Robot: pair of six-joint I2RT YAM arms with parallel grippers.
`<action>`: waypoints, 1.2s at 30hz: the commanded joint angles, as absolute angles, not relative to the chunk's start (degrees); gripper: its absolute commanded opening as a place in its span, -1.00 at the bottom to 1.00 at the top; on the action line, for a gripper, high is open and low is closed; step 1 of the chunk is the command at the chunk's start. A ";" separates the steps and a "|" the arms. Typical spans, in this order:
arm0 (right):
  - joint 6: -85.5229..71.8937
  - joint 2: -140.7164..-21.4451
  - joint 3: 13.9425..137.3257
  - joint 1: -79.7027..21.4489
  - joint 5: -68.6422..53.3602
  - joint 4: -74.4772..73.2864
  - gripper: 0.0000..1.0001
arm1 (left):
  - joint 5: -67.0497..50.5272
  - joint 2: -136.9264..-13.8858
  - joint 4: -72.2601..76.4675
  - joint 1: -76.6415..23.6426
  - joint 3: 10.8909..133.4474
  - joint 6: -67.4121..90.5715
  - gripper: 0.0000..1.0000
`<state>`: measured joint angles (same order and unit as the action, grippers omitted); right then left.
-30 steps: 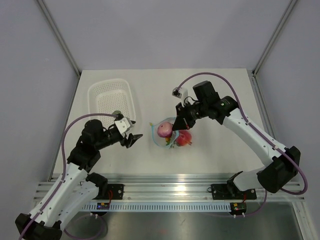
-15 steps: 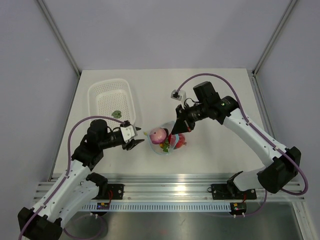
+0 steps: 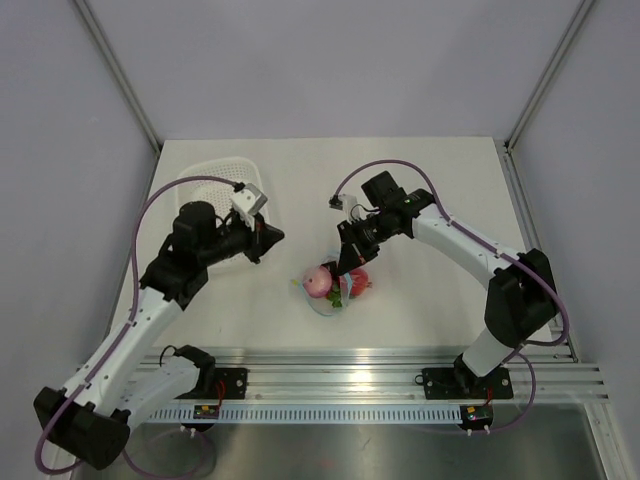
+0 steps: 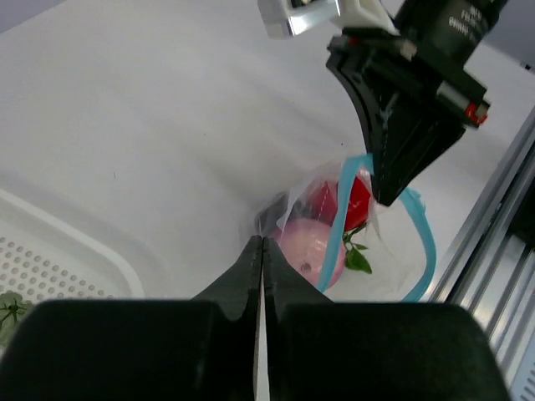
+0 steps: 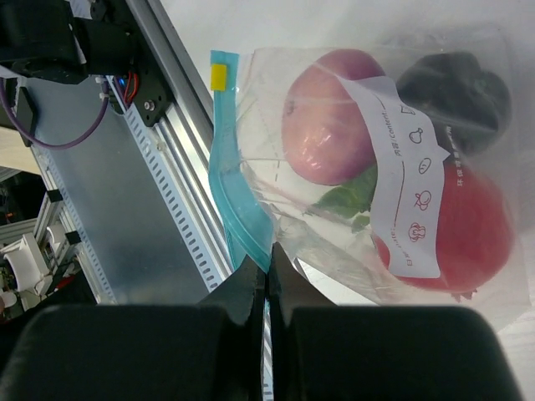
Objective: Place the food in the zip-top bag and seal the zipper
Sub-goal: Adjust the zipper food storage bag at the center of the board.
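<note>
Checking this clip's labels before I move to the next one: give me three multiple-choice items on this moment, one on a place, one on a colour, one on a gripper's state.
1. Where is the pink piece?
A inside the zip-top bag
B beside it
C held clear above it

2. What colour is the zipper?
A black
B orange
C light blue

3. How is the right gripper?
A wide open
B shut on the zipper
C shut on nothing

Answers:
1 A, the right wrist view shows it behind the clear plastic.
2 C, the strip along the mouth is light blue.
3 B, its fingers meet on the strip.
</note>
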<state>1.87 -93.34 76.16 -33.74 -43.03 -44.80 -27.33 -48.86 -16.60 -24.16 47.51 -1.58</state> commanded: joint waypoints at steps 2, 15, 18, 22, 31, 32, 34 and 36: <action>1.23 -94.04 77.87 -33.66 -42.01 -42.63 -0.98 | -25.58 -53.35 -22.24 -25.83 51.16 2.64 -0.75; 1.67 -92.73 77.70 -33.58 -42.01 -43.51 -0.99 | -27.79 -54.66 -20.20 -36.11 45.09 -10.01 0.00; 1.76 -92.90 77.78 -33.58 -42.36 -43.77 -0.99 | -23.66 -57.90 -21.18 -40.07 45.35 -10.28 -0.01; 1.67 -92.46 77.70 -33.58 -42.19 -44.03 -0.99 | -20.31 -60.37 -19.60 -42.53 45.18 -9.41 -0.02; 2.11 -89.65 76.29 -33.57 -40.78 -45.26 -0.99 | -13.89 -66.26 -18.54 -42.71 45.79 -6.68 -0.19; 2.11 -89.47 76.12 -33.57 -40.52 -45.26 -0.99 | -13.63 -67.14 -18.72 -42.71 46.05 -6.51 -0.21; 2.02 -88.77 75.76 -33.49 -40.26 -45.18 -0.99 | -13.10 -67.50 -18.63 -42.71 46.23 -5.98 -0.27; 1.50 -88.33 75.67 -33.49 -39.47 -45.26 -0.99 | -12.14 -68.02 -19.24 -42.71 47.19 -5.28 -0.46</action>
<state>1.67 -91.33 75.92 -33.69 -40.77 -45.21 -14.92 -67.79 -20.91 -42.52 45.15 -6.42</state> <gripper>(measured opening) 0.022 0.311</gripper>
